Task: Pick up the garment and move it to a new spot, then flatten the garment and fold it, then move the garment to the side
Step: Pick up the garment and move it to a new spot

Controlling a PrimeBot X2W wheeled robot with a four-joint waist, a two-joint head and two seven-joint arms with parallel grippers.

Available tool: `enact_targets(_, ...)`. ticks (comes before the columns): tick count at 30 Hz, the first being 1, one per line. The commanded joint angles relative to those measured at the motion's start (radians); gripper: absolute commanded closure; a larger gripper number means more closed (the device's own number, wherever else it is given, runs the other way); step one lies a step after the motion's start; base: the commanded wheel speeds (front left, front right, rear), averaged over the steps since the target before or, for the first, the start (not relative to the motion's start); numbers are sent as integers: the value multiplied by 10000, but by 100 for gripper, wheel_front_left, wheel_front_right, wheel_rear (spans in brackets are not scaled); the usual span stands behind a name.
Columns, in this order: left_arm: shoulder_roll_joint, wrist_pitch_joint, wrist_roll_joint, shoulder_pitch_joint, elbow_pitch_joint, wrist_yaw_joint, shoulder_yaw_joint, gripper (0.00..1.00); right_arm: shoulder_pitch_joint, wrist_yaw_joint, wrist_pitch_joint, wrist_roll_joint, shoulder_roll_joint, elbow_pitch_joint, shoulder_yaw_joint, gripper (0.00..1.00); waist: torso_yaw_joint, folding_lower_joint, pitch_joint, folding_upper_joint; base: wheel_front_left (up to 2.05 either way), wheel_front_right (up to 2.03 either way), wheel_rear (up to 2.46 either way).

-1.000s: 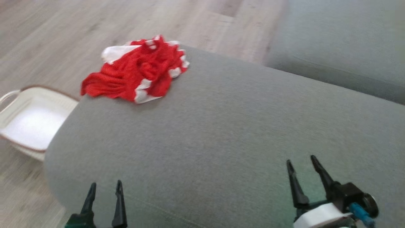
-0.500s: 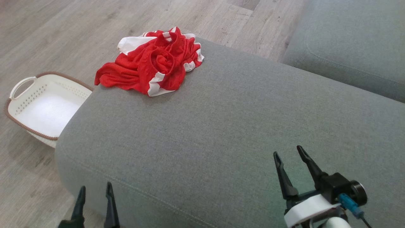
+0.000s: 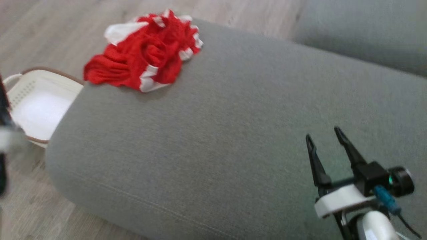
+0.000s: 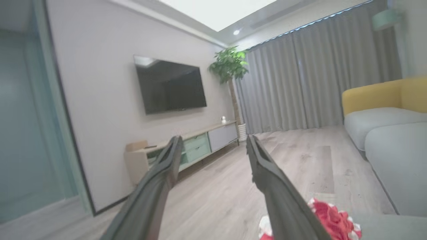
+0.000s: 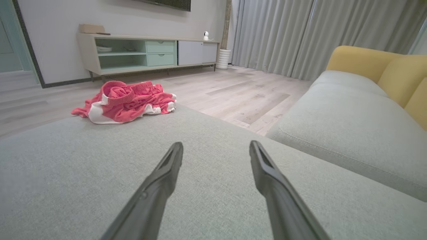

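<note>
The garment (image 3: 143, 56), a crumpled red piece with white trim, lies at the far left corner of the grey sofa cushion (image 3: 217, 133). My right gripper (image 3: 323, 132) hovers open over the cushion's near right part, far from the cloth and holding nothing. In the right wrist view the right gripper (image 5: 216, 143) points across the cushion, with the garment (image 5: 126, 100) ahead to the left. My left gripper (image 4: 214, 138) is open and empty, raised and aimed into the room. The garment (image 4: 333, 220) shows low beside its right finger.
A white laundry basket (image 3: 36, 106) with a brown rim stands on the wood floor left of the cushion. A second grey cushion (image 3: 360, 33) lies beyond a floor gap at the back right. A blurred dark and pale shape (image 3: 2, 140) crosses the head view's left edge.
The head camera has shifted. My left gripper has left the bottom of the head view and lifted. The right gripper has risen a little. The garment lies in the same place.
</note>
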Motion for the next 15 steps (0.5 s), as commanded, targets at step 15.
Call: enact_targets(15,766,1322,-630,-6840,5604,-1921,-1232,0,-1961,77,1067,-1172,-236,-2624,-120,0,-2204,-1,3146,0,0,0,0)
